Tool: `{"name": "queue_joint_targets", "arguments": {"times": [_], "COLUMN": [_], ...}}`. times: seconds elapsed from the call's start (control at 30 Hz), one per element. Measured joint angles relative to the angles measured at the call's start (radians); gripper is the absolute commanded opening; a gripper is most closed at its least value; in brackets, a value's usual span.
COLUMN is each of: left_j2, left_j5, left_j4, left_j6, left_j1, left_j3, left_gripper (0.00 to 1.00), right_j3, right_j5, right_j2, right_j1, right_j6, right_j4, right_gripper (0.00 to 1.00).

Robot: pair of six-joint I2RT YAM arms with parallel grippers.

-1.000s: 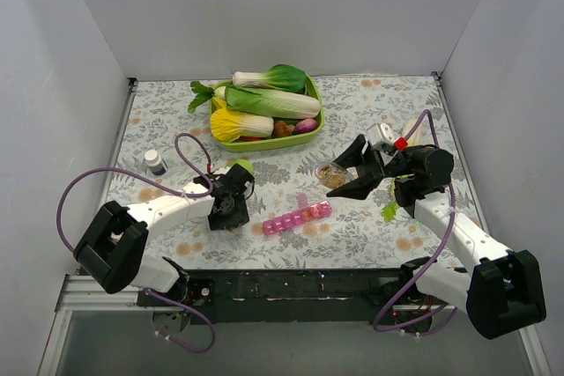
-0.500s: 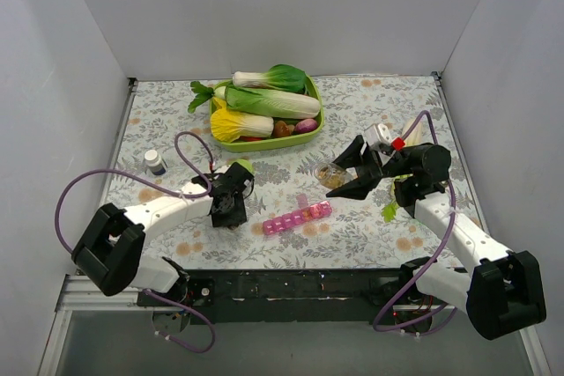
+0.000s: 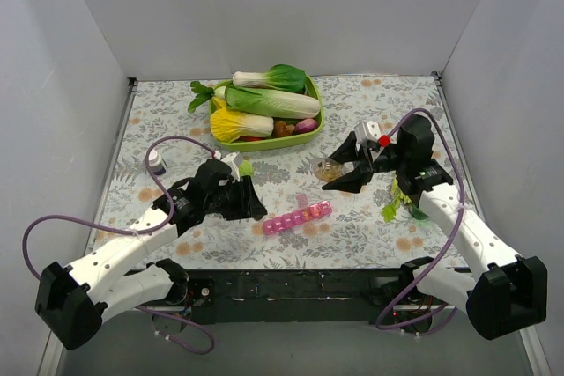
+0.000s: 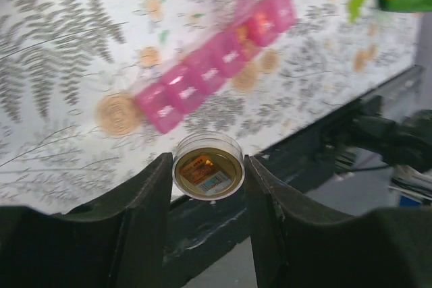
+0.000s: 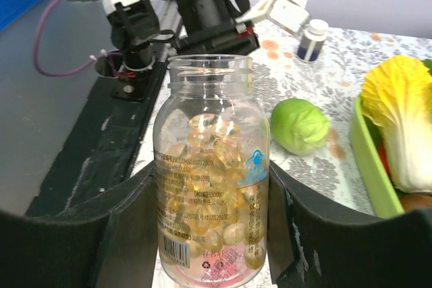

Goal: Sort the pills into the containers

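Far left, toward the wall: a small white bottle (image 3: 156,161) with a white cap stands upright on the flower-patterned surface (image 3: 370,94).

Left pincer (image 4: 208,168): part-way open, clamped on a round lid (image 4: 208,175). The lid is held edge-on between the two fingers, its inner face toward the wrist camera, above the front edge of the surface. A round green fruit (image 3: 245,165) lies just behind this arm's wrist.

Pink pill box (image 3: 298,216): a strip of small square compartments, lying slantwise on the surface near the front edge, between the two arms and just right of the left pincer. One flap toward its right end stands raised. An orange tint shows in the compartments beside that flap in the left wrist view. It is too blurred to tell whether anything lies inside.

Behind it, mid-surface: a green tray (image 3: 318,116) loaded with leafy vegetables.

Right pincer (image 5: 212,177): part-way open, both fingers pressed against the sides of a clear bottle (image 5: 210,99). The bottle has no cap and is tipped toward its side, mouth pointing at the left arm. The pills (image 5: 206,146), golden and rounded, are all seen inside this bottle, filling its lower part.

Beneath that arm: a green leafy item (image 3: 392,209) lies on the surface.
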Motion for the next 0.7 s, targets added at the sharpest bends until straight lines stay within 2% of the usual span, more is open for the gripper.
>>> {"name": "queue_joint_targets", "arguments": {"times": [0.13,0.27,0.5,0.7], "left_j2": [-0.054,-0.045,-0.018,0.029], "left_j5": [0.132,0.248,0.404,0.476], "left_j4": [0.109,0.22,0.423,0.561], "left_j6": [-0.029,-0.082,-0.202,-0.283], "left_j1": [0.0,0.0,0.0,0.0], "left_j3": [0.0,0.0,0.002,0.022], "left_gripper": [0.21,0.21,0.2,0.19], "right_j3": [0.051,0.051,0.051,0.052], "right_j5": [0.06,0.106,0.182,0.26], "right_j2": [-0.015,-0.025,-0.025,-0.025], "right_j1": [0.0,0.0,0.002,0.002], "right_j6": [-0.256,-0.392,-0.502,-0.544], "right_j4": [-0.271,-0.426,-0.54,-0.587], "right_gripper": [0.01,0.01,0.01,0.01]}}
